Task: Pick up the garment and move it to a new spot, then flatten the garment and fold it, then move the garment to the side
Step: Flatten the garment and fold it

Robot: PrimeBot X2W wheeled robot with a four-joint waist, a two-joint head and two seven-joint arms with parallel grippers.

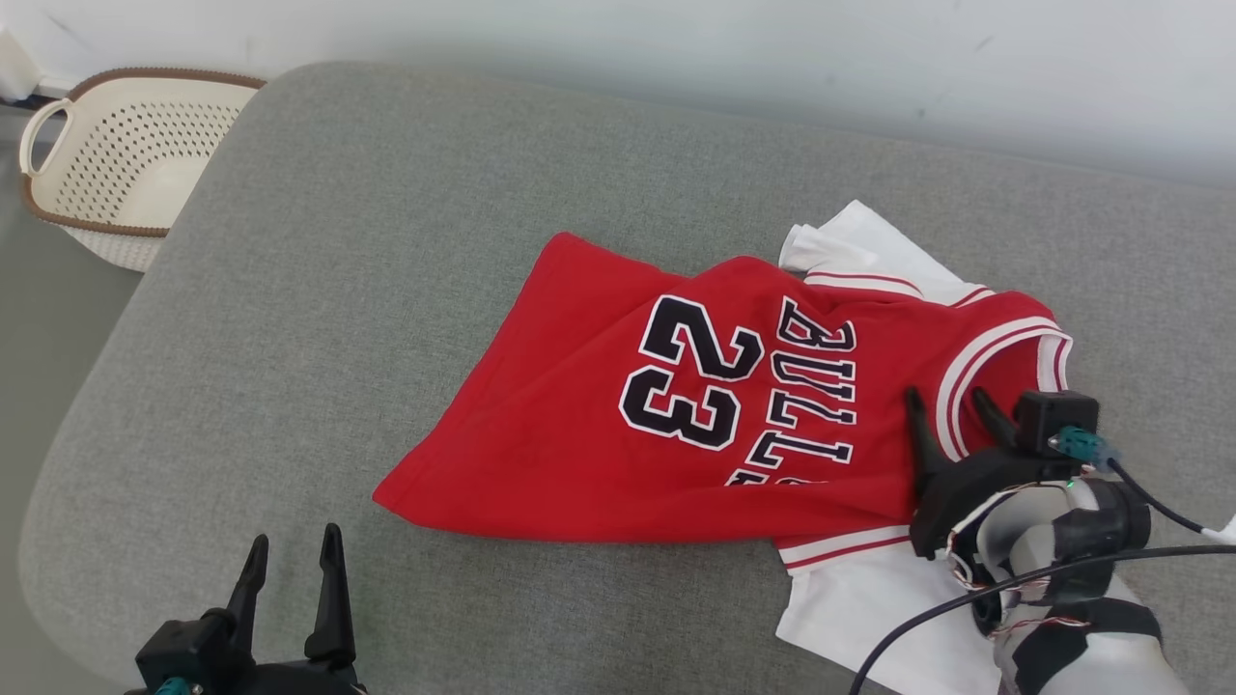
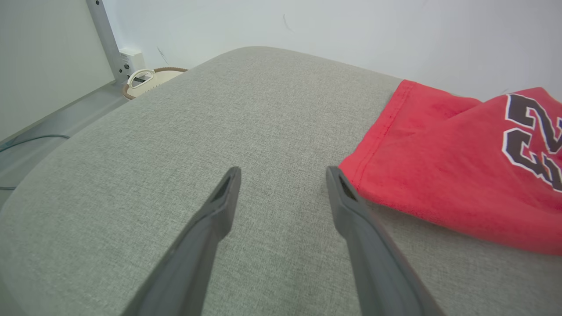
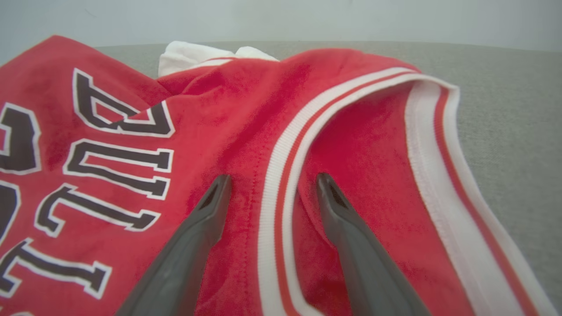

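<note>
The garment (image 1: 599, 415) is a red basketball jersey with black "BULLS" lettering, the number 23 and white sleeves, lying crumpled on the grey cushion (image 1: 386, 241). My right gripper (image 1: 948, 403) is open over the collar, its two fingers straddling the white-and-red collar band (image 3: 281, 175). Whether the fingertips touch the cloth I cannot tell. At the near left my left gripper (image 1: 294, 545) stands open above bare cushion, a little short of the jersey's hem corner (image 2: 351, 169), which lies beside its right finger (image 2: 347, 197).
A cream perforated laundry basket (image 1: 126, 164) with a brown rim stands on the floor past the cushion's far left corner. A pale wall runs behind. Bare grey cushion stretches left of the jersey.
</note>
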